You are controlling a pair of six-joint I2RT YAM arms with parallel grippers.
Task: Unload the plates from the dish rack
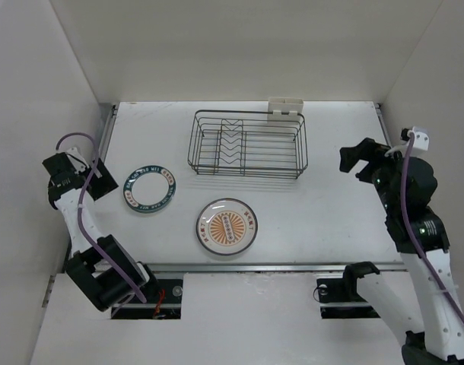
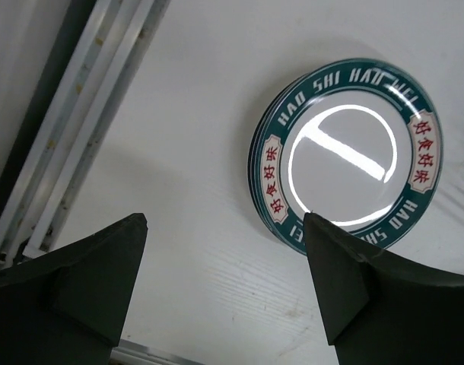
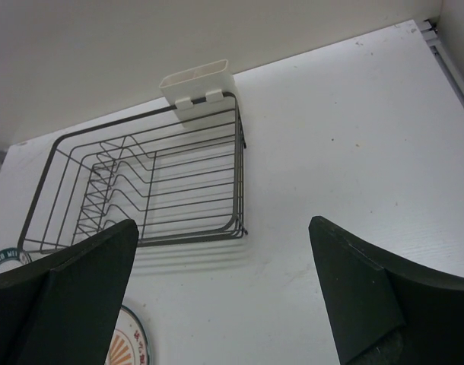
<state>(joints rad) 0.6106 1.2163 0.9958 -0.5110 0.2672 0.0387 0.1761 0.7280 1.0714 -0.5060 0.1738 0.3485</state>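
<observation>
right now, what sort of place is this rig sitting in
Probably a robot lab test cell rather than a kitchen: plain white walls box in a white table, and the only kitchenware is an empty wire dish rack, a teal-rimmed plate and an orange sunburst plate.

We see the dish rack at the far middle of the table: dark wire basket, upright, divider prongs in a row inside, white caddy clipped to its far edge. Plates lie flat on the table, outside the rack, in 2 separate spots. The teal-rimmed plate is front-left of the rack; the left wrist view shows stacked rims under it, count unclear. The orange sunburst plate lies nearer us, face up.
</observation>
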